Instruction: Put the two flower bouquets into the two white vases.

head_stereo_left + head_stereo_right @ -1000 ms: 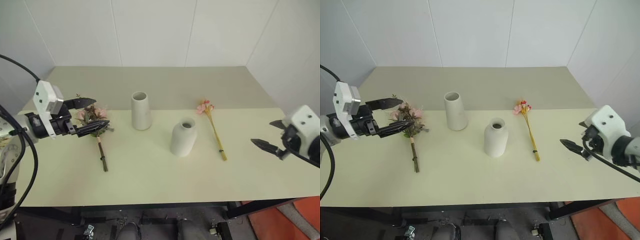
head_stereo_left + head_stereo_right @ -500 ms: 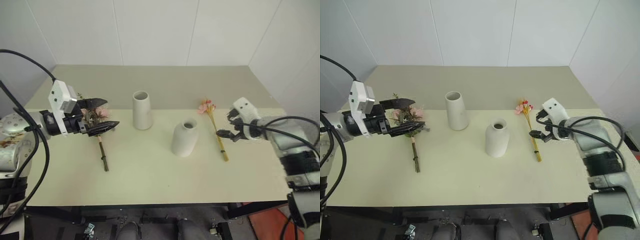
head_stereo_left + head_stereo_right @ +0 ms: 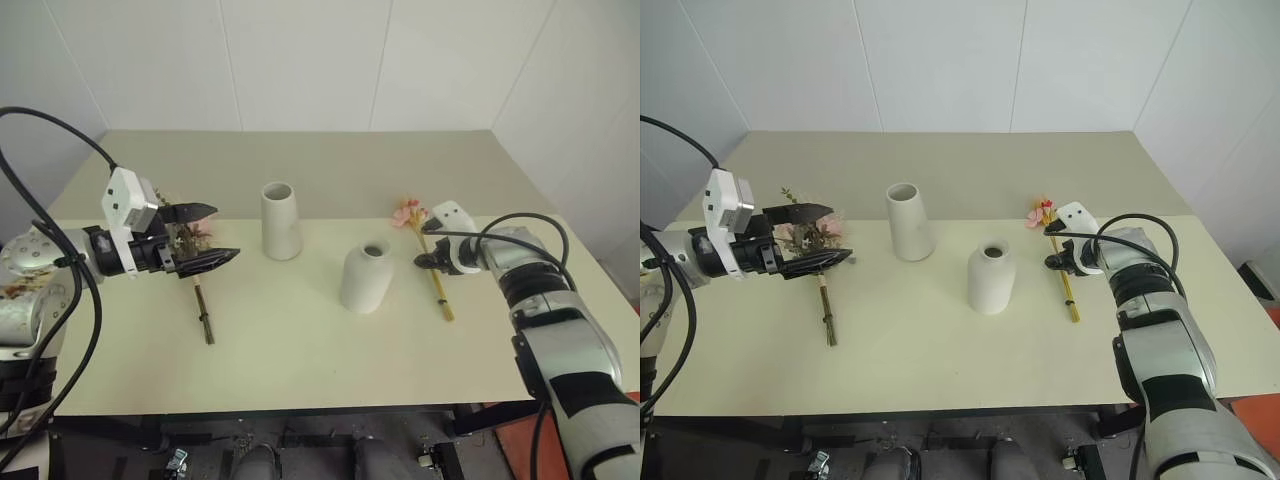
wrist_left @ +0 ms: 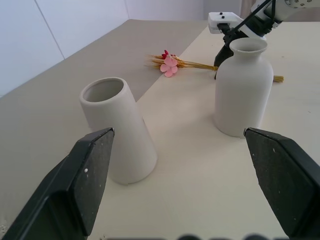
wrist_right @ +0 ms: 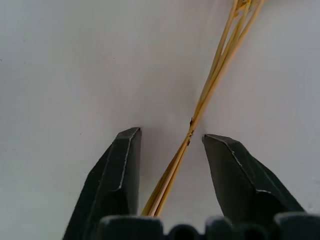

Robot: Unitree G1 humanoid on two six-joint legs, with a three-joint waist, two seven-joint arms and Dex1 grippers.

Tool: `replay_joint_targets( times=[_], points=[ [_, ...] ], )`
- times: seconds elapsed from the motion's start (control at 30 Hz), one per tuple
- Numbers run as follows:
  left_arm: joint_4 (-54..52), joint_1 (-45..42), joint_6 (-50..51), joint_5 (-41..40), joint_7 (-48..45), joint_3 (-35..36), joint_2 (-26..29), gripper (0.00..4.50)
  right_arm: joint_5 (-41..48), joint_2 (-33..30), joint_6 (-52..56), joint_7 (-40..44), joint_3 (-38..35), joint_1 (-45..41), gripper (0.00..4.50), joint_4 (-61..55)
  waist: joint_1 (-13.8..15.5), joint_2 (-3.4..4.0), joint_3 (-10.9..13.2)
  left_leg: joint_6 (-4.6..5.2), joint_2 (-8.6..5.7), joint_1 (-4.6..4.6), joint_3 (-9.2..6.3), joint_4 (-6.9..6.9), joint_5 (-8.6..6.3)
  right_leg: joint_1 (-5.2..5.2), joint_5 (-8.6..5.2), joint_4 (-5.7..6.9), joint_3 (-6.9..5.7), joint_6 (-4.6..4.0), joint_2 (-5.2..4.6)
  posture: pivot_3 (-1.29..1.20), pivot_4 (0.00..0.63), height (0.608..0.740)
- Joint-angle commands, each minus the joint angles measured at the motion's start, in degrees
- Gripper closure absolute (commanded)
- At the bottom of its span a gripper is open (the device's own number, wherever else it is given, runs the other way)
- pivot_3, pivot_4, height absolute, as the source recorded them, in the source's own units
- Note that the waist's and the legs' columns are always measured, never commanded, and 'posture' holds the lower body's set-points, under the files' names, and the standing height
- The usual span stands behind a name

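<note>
Right claw (image 5: 170, 150) moved in from table edge, now straddling yellow stalks (image 5: 210, 95), unclenched; left claw (image 3: 205, 235) spread wide.

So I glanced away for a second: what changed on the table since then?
The right hand swung in from the table's right edge to the slim bouquet; its fingers now straddle the yellow stalks, not yet closed on them. The left hand hovers open over the rose bouquet as before. Both vases and both bouquets lie unmoved.

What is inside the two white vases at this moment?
Nothing shows in either mouth. The tall vase looks hollow near its rim, and the round vase has a dark opening. Their depths are hidden. Both bouquets lie on the table.
</note>
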Motion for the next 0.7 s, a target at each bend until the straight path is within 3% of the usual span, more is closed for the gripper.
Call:
replay_joint_targets(
  times=[0.03,0.13,0.23,0.4,0.47,0.57,0.7],
  points=[
    [-1.8,-0.2,-0.5,-0.5,0.5,2.2,0.8,0.00,-1.5,0.6,-1.2,-1.7,-1.2,-1.8,3.42,2.9,-0.1,0.00,0.0,0.00,0.00,0.00,-0.01,0.00,0.00,0.01,0.00,-0.01,0.00,0.00,0.00,0.00,0.150,0.740],
    [-1.9,0.1,-0.5,-0.5,0.6,2.3,0.8,0.00,-2.0,0.8,-1.7,-3.3,-1.7,-2.7,4.47,4.0,-0.4,0.00,0.0,0.00,0.00,0.00,-0.01,0.00,0.00,0.00,0.00,0.00,-0.01,0.00,0.00,0.00,0.150,0.740],
    [-1.9,0.1,-0.5,-0.6,0.6,2.2,0.7,0.00,-1.2,0.5,-2.5,-6.5,-4.4,-2.7,4.47,1.4,-0.6,0.01,0.0,0.00,0.00,-0.02,-0.03,0.00,0.00,-0.01,0.00,0.00,-0.01,0.00,0.00,0.00,0.150,0.740],
    [-1.1,-1.0,-0.5,-0.5,0.3,1.3,0.4,0.00,0.3,1.3,-14.2,-27.6,-17.9,6.8,4.47,-27.3,-0.4,0.07,0.0,0.00,-0.04,-0.21,-0.07,-0.05,0.00,-0.20,0.01,0.06,-0.02,0.01,-0.04,0.00,0.150,0.740],
    [-0.7,-1.4,-0.6,-0.4,0.0,0.9,0.4,0.00,3.4,1.5,-12.7,-27.0,-21.3,9.4,4.47,-37.0,-0.4,0.08,0.1,0.00,-0.04,-0.28,-0.12,-0.07,0.00,-0.27,0.01,0.08,-0.06,0.02,-0.03,0.00,0.150,0.740],
    [-0.2,-2.5,-0.7,-0.3,-0.4,0.2,0.2,0.00,19.3,4.7,-8.3,-21.6,-30.5,14.8,4.47,-56.4,-0.2,0.09,0.1,0.00,-0.02,-0.26,-0.20,-0.10,0.00,-0.22,0.01,0.04,-0.13,0.01,-0.01,0.00,0.150,0.740],
    [0.6,-3.3,-0.9,-0.1,-1.0,-0.3,0.2,0.00,32.6,7.8,-2.0,-20.9,-34.4,19.9,4.47,-72.7,-0.1,0.09,0.1,0.00,-0.01,-0.19,-0.27,-0.08,0.00,-0.10,0.01,0.05,-0.18,0.01,-0.01,0.00,0.150,0.740]
  ],
)
